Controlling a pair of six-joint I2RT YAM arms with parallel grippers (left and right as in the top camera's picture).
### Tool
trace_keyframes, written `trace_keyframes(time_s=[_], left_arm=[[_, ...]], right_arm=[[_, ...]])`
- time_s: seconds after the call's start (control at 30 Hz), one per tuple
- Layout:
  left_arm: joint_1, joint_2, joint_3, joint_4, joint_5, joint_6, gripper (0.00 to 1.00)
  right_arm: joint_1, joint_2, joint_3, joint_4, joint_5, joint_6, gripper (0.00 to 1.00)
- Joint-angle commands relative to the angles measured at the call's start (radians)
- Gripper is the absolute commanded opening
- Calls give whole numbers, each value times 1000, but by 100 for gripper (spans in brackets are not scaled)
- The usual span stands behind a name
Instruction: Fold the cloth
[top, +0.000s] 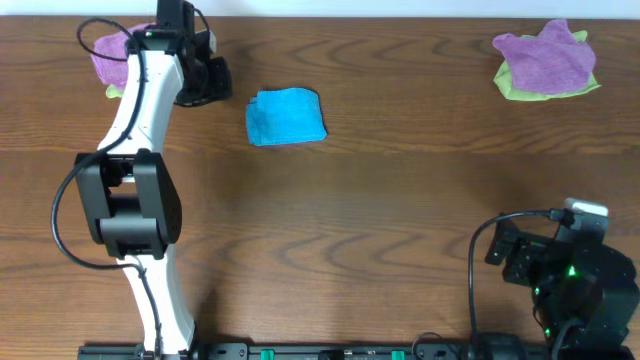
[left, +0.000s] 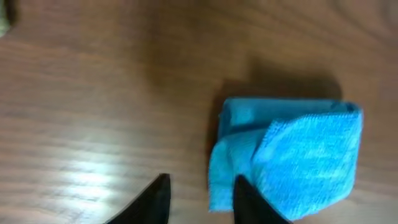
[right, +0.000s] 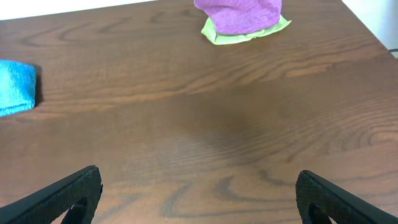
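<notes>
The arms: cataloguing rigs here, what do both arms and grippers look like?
Left arm: white links, black joint housings, looping black cable. Right arm: mostly black, a green light, black cable. Left gripper and right gripper: black tapered fingers.

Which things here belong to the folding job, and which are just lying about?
Job: blue cloth, folded; left gripper, open near it.
Lying about: right pile and left pile of purple and green cloths.

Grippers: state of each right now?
Left gripper: open, holding nothing; the cloth lies on the table beside it.
Right gripper: wide open, empty.
</notes>
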Motion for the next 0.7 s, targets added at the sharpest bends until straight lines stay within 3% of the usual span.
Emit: trace_keyframes(time_s=[0.0,0.33,0.5,0.67], left_arm=[[17,13,-85,69,135,-16,40],[55,13,-236,255,400,-47,67],[57,13,-280,294,436,-41,83],[62,13,-330,357,488,-37,85]], right_arm=[[-11,3,-8,3,26,44,99],[-11,17,-8,6,26,92,99],[-11,34,-8,3,26,114,99],[-11,44,-8,3,26,114,99]])
